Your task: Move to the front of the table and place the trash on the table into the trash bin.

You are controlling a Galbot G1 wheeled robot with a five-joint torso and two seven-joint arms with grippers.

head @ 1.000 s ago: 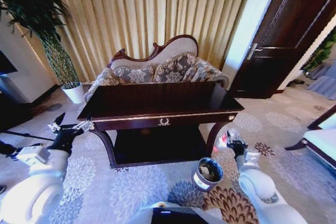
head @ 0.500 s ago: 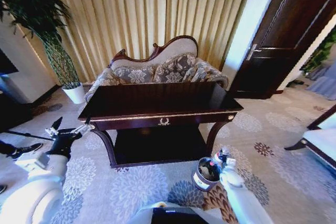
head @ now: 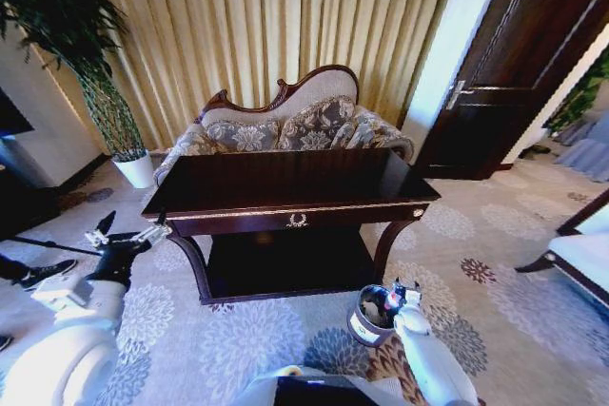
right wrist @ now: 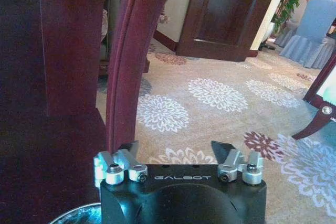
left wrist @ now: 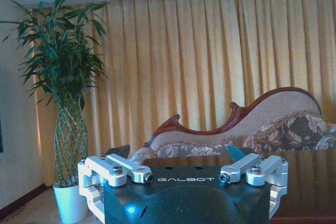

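The dark-brown table (head: 285, 183) stands in front of me, its gold emblem facing me. The round dark trash bin (head: 366, 322) with a silvery rim sits on the carpet by the table's front right leg (right wrist: 128, 51). My right gripper (head: 395, 295) hangs open right over the bin's mouth, with nothing between its fingers (right wrist: 174, 148). The bin's rim (right wrist: 73, 213) shows just under it. The trash is partly visible, as the gripper covers only part of the bin's inside. My left gripper (head: 128, 227) is open and held up off the table's front left corner (left wrist: 177, 153).
A carved floral sofa (head: 285, 125) stands behind the table. A potted plant (head: 133, 168) is at the back left and a dark door (head: 514, 73) at the right. A white chair edge (head: 580, 254) is at the far right. Patterned carpet lies open on both sides.
My right gripper, carrying something red a second ago by the table's right leg, swung left and down over the bin and now stands open. The left arm barely moved.
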